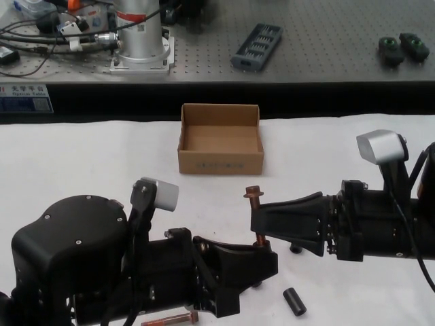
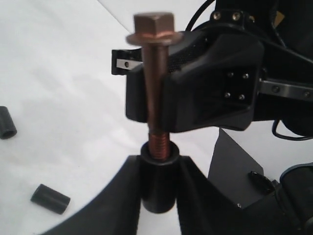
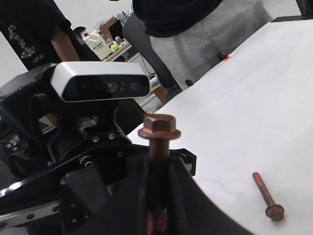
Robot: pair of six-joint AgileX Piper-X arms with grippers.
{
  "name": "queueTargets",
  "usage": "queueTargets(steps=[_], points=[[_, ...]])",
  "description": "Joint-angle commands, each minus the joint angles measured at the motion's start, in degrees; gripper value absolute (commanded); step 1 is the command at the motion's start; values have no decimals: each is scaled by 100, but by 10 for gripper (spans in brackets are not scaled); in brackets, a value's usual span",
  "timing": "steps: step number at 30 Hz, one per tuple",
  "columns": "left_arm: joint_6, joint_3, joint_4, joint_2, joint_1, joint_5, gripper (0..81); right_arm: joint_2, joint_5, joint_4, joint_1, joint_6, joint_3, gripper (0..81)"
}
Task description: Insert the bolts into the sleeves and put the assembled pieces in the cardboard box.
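1 coppery hex bolt [image 2: 153,73] in black tubular sleeve [image 2: 159,182]

Diffuse light from above keeps the white desk [image 1: 75,159] around the cardboard box [image 1: 221,139] bright, close to washed out, with only faint, soft-edged shadows. Behind the box the grey plate [image 1: 326,41] lies dimmer. In front of the box the black arms [image 1: 68,251] swallow detail, and the upright bolt [image 2: 155,73] carries a dull sheen along its shank.

High camera overlooks bench [image 1: 81,170]; wrist cameras share bolt [image 2: 155,83].
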Motion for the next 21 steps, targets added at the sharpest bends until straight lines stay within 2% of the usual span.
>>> queueTargets(steps=[1,6,16,21], points=[[-242,-53,-118,-11,84,-336,50,-6,-474,-5,11,-54,3,24],[-240,-53,-118,-11,84,-303,50,-6,-475,9,11,-106,3,24],[-158,-53,27,-11,84,-268,50,-6,-928,9,11,-105,3,24],[-62,-53,57,-11,84,-268,50,-6,-1081,9,11,-121,3,62]])
